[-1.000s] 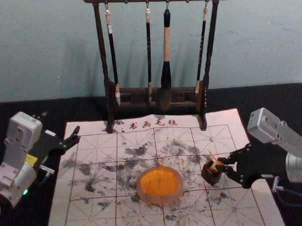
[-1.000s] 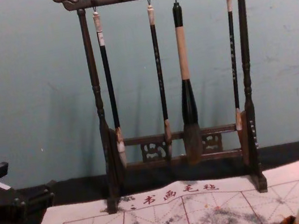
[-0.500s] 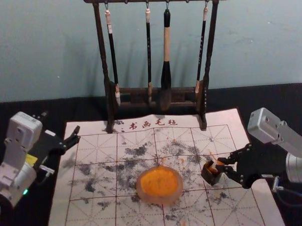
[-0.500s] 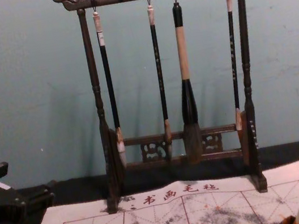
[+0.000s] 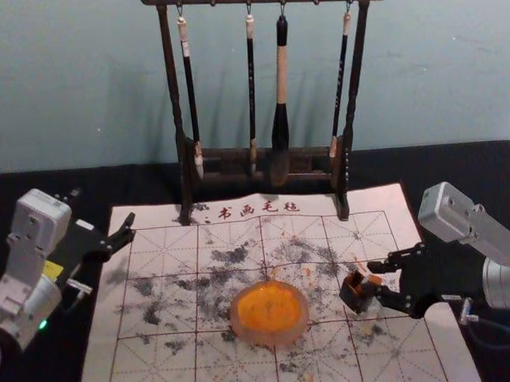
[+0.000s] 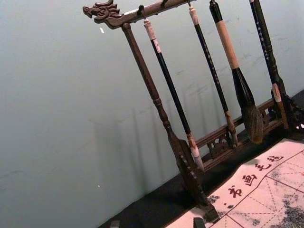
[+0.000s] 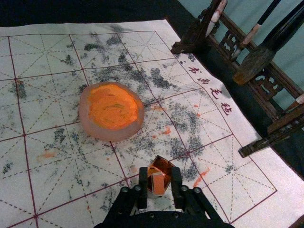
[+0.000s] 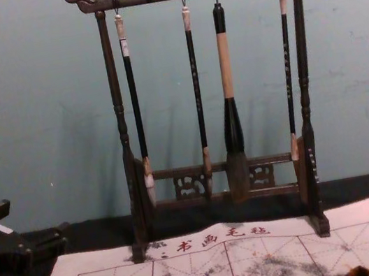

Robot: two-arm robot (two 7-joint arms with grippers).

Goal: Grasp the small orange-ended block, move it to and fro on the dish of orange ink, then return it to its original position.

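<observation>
Facing you is a plain blue-green wall [image 5: 65,98], flecked with a few small pale specks. Soft, upright shadows [image 6: 142,152] fall across it, and your black desk [image 5: 457,167] stretches in front of it.

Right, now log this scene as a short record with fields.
target: small orange-ended block, in a small dark brown box
middle: round pinkish dish of orange ink, on a white gridded mat
right gripper: open, fingers either side of the block
left gripper: open, near the mat's left edge
backdrop: dark carved wooden rack, four brushes hanging
</observation>
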